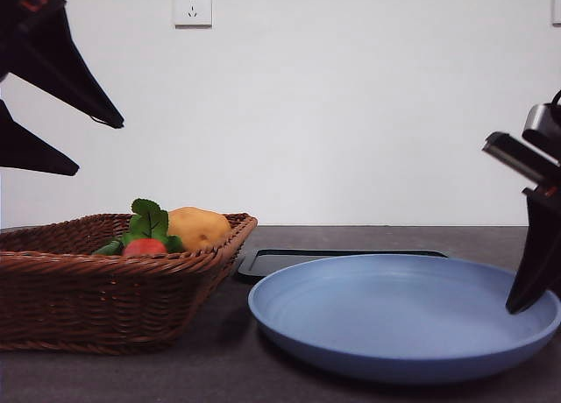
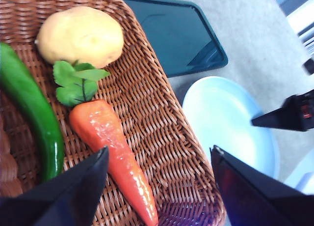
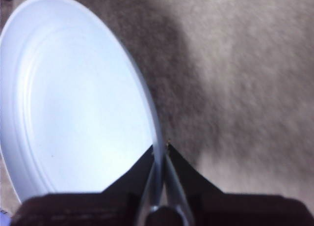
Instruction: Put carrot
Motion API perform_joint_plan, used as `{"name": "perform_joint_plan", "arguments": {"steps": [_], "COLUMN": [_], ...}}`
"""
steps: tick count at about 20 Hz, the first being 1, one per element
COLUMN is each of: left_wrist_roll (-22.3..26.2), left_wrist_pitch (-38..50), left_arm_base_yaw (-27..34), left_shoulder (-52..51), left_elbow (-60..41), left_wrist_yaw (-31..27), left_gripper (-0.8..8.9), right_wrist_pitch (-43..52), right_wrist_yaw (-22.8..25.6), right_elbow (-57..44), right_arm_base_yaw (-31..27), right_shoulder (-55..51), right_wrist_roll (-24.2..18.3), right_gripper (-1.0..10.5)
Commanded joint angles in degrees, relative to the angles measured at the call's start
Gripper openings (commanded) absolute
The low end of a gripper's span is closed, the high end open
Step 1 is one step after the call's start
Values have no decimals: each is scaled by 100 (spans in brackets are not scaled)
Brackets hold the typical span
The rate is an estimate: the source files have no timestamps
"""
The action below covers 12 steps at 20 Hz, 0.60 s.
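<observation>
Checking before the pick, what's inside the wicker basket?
The basket holds the carrot, a potato and a green vegetable. The left pincer hides its near part.

Low level front camera across the table [image 1: 219, 368] — wrist cameras steeply downward, close — blue plate [image 1: 403, 320] in all three.

carrot [image 2: 110, 150] in basket [image 1: 53, 289] beside potato [image 2: 80, 35], plate [image 1: 394, 320] right of basket
</observation>
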Motion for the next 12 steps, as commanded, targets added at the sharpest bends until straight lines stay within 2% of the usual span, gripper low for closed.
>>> {"name": "perform_joint_plan", "arguments": {"steps": [1, 4, 7, 12], "left_wrist_roll": [-61, -96, -94, -94], "left_wrist_pitch": [24, -332, -903, -1290], "left_arm_base_yaw": [-317, -796, -1126, -1425], "left_shoulder": [103, 444, 1139, 2535], "left_elbow": [146, 568, 1139, 1908], "left_wrist_yaw": [-503, -1423, -1993, -2166], "left_gripper": [370, 362, 362, 361], "right_wrist_pitch": [-55, -173, -271, -302], "right_wrist_yaw": [-2, 201, 415, 424], "right_elbow": [72, 72, 72, 72], "right_arm_base_yaw": [2, -76, -199, -258], "right_shoulder": [-229, -680, -1032, -1370], "right_wrist_roll": [15, 17, 15, 13], "right_gripper": [3, 4, 4, 4]}}
